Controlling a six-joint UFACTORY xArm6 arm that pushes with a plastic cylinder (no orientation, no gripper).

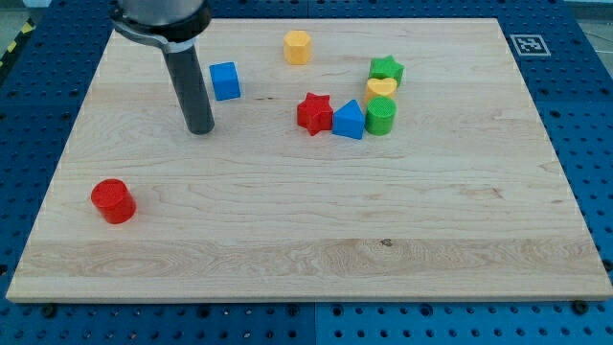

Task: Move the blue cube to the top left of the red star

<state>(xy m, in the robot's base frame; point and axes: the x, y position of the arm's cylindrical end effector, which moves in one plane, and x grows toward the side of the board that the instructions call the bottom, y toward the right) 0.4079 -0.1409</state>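
The blue cube sits on the wooden board in the upper left part of the view. The red star lies to its right and a little lower, near the middle top. My tip rests on the board just below and to the left of the blue cube, a short gap apart from it. The rod rises from the tip toward the view's top left.
A blue house-shaped block touches the red star's right side. A green cylinder, a yellow heart and a green star cluster right of it. A yellow hexagon sits at the top. A red cylinder lies at lower left.
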